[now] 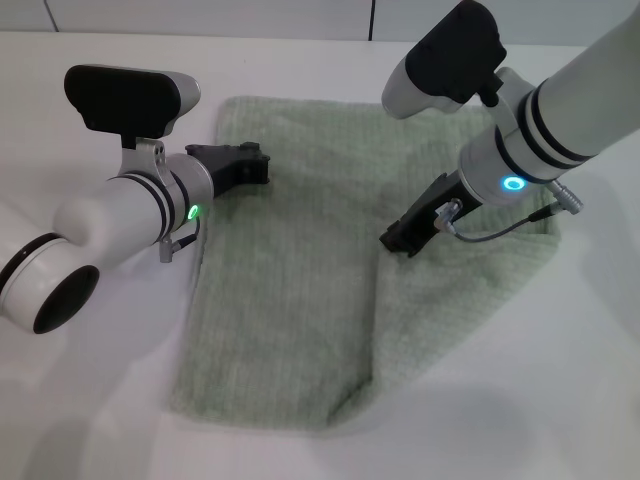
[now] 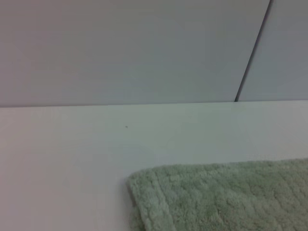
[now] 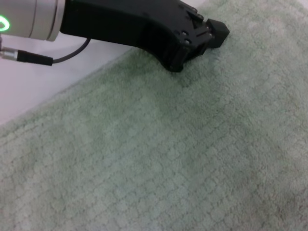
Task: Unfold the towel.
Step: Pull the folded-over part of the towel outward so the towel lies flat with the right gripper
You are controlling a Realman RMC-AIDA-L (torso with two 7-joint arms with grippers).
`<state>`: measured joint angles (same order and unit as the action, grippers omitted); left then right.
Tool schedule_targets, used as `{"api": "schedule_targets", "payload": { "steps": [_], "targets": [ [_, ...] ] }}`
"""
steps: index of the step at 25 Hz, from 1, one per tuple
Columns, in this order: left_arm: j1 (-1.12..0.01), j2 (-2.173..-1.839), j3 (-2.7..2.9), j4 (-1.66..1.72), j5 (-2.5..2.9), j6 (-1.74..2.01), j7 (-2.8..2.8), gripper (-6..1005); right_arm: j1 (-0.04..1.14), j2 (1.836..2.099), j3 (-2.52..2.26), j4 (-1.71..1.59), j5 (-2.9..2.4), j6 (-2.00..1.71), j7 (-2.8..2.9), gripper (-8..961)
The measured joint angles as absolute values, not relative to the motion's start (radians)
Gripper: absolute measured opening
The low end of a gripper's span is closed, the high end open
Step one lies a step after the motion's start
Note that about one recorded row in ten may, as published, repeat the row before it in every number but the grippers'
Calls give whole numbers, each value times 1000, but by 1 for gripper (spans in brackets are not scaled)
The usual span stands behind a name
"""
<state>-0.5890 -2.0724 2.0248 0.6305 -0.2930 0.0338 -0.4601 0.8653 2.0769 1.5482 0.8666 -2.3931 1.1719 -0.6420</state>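
Both grippers, left and right, angle down onto the towel, right jaws pinching it, left jaws' state unclear

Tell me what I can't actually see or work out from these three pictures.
- Left gripper: head view, jaws too dark to read; absent from the left wrist view.
- Towel underside and hidden layers: covered by the top fold.
- Towel's full outline: cut off in both wrist views.
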Motion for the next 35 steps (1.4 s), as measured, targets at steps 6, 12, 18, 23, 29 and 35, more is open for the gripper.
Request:
{"api": "schedule_targets", "payload": {
  "steps": [6, 12, 18, 23, 29, 35],
  "targets": [
    [-587, -2072, 2025, 632, -293, 34, -460, -1, 864, 2077, 1548, 878, -2393, 1177, -642, 60],
    [-582, -2071, 2025, 637, -293, 34, -460, -1, 837, 2077, 1548, 976, -2393, 1241, -632, 60],
    [-577, -2069, 2025, 647, -293, 28, -460, -2, 822, 2075, 1549, 1026, -2403, 1278, -615, 61],
    [-575, -2069, 2025, 647, -293, 25, -460, -2, 812, 2074, 1551, 1068, -2436, 1316, -599, 61],
    [-573, -2069, 2025, 648, -293, 24, -460, -1, 786, 2075, 1552, 1145, -2472, 1357, -587, 62],
    [-568, -2069, 2025, 658, -293, 24, -460, -1, 767, 2075, 1550, 1220, -2502, 1414, -585, 63]
  ]
}}
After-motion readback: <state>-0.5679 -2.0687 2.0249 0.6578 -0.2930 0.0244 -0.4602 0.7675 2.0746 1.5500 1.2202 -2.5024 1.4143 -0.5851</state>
